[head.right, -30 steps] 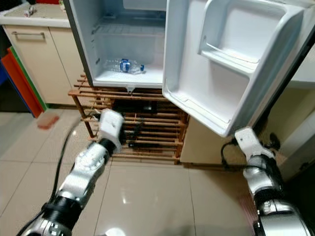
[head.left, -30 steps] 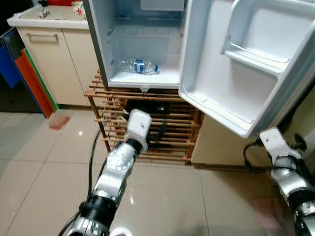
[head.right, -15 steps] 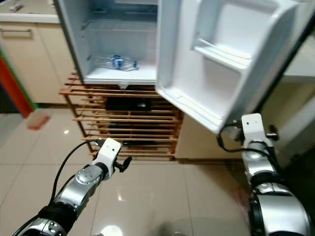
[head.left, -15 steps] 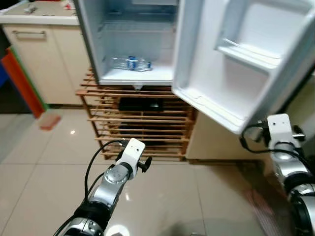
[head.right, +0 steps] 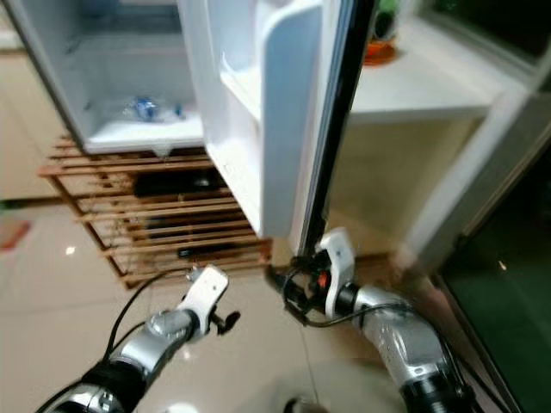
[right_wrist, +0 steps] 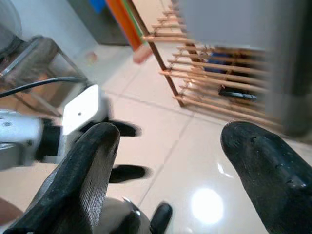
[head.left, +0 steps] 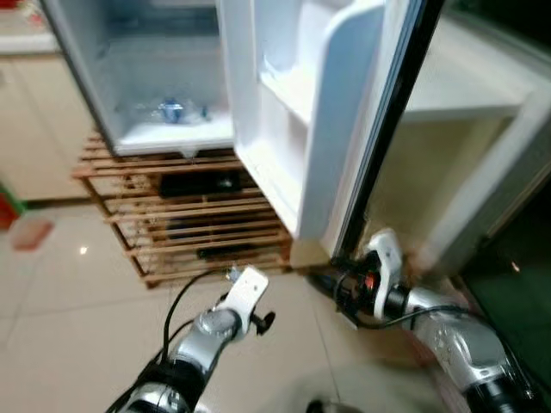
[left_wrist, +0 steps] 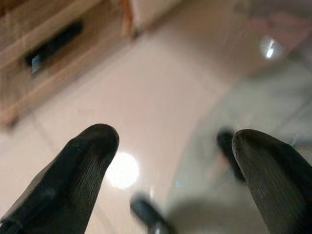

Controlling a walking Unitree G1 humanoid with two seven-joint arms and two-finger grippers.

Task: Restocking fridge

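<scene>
The small fridge (head.left: 95, 77) stands open on a wooden slatted rack (head.left: 185, 228), its white door (head.left: 301, 129) swung wide toward me. A clear water bottle with a blue label (head.left: 172, 110) lies on the fridge's bottom shelf. My left gripper (head.left: 261, 322) hangs low over the tiled floor in front of the rack, open and holding nothing; its black fingers (left_wrist: 83, 161) stand apart in the left wrist view. My right gripper (head.left: 343, 294) sits low near the door's bottom corner, pointing left, also open and empty, with wide-spread fingers (right_wrist: 92, 161).
A white shelf unit (head.left: 469, 86) stands right of the door, with an orange item (head.right: 379, 50) on it. Dark glass (head.right: 508, 292) is at far right. A beige cabinet (head.left: 26, 129) and a red thing on the floor (head.left: 30, 234) are at left.
The whole view has swung right, so the fridge now sits further left. The left arm has dropped lower, and the right gripper has turned inward toward the left arm.
</scene>
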